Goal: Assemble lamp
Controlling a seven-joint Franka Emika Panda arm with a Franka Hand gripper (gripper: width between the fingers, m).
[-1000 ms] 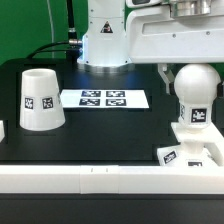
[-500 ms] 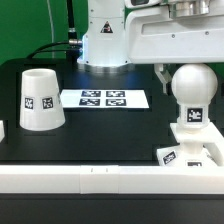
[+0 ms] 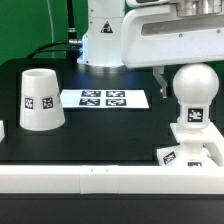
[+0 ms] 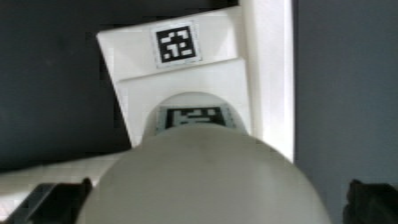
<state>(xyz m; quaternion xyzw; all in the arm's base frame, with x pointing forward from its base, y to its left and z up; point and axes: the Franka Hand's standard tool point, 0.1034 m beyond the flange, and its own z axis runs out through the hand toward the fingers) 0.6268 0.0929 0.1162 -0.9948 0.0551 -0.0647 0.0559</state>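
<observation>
The white bulb [image 3: 194, 86] stands upright on the flat square base [image 3: 190, 152] at the exterior view's right, near the front. My gripper [image 3: 192, 76] hangs over it, open. One dark finger [image 3: 161, 76] stands a little apart from the bulb's round head, and the other is hidden behind the head. In the wrist view the bulb head [image 4: 196, 178] fills the space between my fingers [image 4: 54, 204] with a gap on each side of my gripper [image 4: 210, 206]. The base [image 4: 178, 75] lies beyond it. The tapered shade [image 3: 40, 98] stands alone, mouth down, at the exterior view's left.
The marker board [image 3: 104, 98] lies flat mid-table. A low white rail [image 3: 100, 178] runs along the front edge. The arm's white pedestal [image 3: 105, 40] stands at the back. The lower part of the base is white and tagged.
My jaws have spread wider apart. The bulb stays upright on the base where it was. The shade has not moved.
</observation>
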